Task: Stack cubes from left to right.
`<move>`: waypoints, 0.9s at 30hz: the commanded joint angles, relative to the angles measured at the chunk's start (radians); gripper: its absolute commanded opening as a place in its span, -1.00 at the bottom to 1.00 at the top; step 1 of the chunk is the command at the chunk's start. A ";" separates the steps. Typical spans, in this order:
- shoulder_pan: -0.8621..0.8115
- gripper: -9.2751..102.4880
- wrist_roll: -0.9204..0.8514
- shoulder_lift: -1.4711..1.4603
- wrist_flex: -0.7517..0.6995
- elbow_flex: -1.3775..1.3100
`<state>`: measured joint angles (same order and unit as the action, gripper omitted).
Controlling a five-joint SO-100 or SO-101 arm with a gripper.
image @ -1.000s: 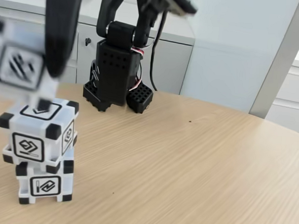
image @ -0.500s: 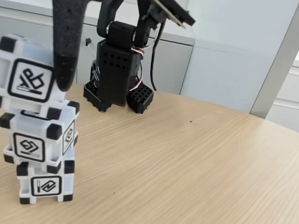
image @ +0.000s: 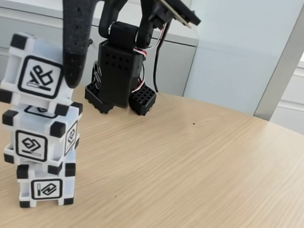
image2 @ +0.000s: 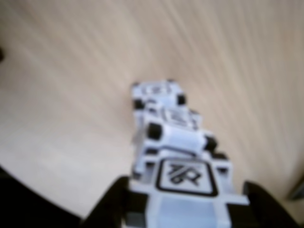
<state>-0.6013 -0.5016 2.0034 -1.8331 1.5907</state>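
End effector [image2: 183,213] fingertips at the sides of blurred top cube [image2: 185,187]

Three cubes stand stacked at the fixed view's left on the table [image: 200,174]: bottom cube [image: 45,187], middle cube [image: 39,137], and top cube [image: 36,75] (seemingly tilted). The arm's base [image: 118,76] stands behind, to the right.

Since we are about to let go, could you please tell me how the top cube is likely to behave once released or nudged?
The top cube sits tilted and shifted left of the middle cube, so it may tip or slide. It looks like rigid plastic, so probably stiff. The gripper flanks it; a sideways nudge could topple the stack.
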 commanded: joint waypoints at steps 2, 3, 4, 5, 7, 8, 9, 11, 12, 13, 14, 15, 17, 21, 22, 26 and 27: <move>0.008 -0.83 0.003 0.028 -0.077 0.002; 0.008 -0.83 0.000 0.028 -0.077 0.002; 0.008 -0.83 0.000 0.028 -0.077 0.002; 0.006 -0.83 0.000 0.028 -0.077 0.002; 0.006 -0.80 0.000 0.028 -0.077 0.002; 0.006 -0.77 0.000 0.028 -0.077 0.002; 0.006 -0.74 0.000 0.028 -0.077 0.002; 0.006 -0.68 0.000 0.028 -0.077 0.002; 0.006 -0.61 0.002 0.028 -0.077 0.002; 0.006 -0.58 0.003 0.028 -0.075 0.002; 0.008 -0.55 0.003 0.028 -0.075 0.002; 0.008 -0.52 0.003 0.028 -0.075 0.002; 0.008 -0.45 0.005 0.029 -0.074 0.002; 0.008 -0.32 0.002 0.029 -0.074 0.002; 0.008 -0.32 0.003 0.029 -0.074 0.002; 0.008 -0.29 0.008 0.031 -0.074 0.002; 0.008 -0.29 0.011 0.031 -0.074 0.002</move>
<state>-0.5998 -0.5016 2.0034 -1.8331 1.5923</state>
